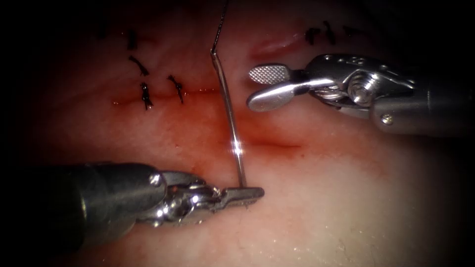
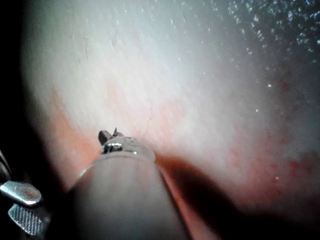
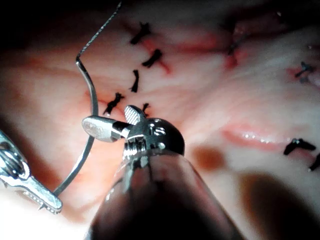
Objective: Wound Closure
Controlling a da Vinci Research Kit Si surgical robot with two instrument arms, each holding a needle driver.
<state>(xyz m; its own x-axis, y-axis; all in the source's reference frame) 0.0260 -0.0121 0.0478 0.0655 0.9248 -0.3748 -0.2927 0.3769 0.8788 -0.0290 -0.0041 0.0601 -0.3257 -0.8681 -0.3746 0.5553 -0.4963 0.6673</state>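
In the endoscope view my left gripper (image 1: 242,194) is closed on the needle (image 1: 230,116), gripping it right at its near end, and the needle stands clear of the tissue (image 1: 346,198), arching up across the cut (image 1: 269,145) with its far end where the thread (image 1: 221,22) joins, running off toward the far edge of the tissue. My right gripper (image 1: 262,89) hangs wide open and holds nothing, just to the right of the needle's upper half and near the open stretch of the cut. Finished stitches (image 1: 146,94) sit to the left along the cut, with red fluid (image 1: 247,128) around the middle. In the left wrist view I see my left gripper (image 2: 112,137) end-on, low over pale tissue, and the open right gripper (image 2: 22,202) beside it. In the right wrist view the right gripper (image 3: 117,122) gapes close beside the needle's curve (image 3: 92,107), not touching it, while the left gripper (image 3: 42,197) clamps the needle's end. I judge a good grip here wants the curve held square across the pads, and the thread kept loose so it doesn't snag the stitches.
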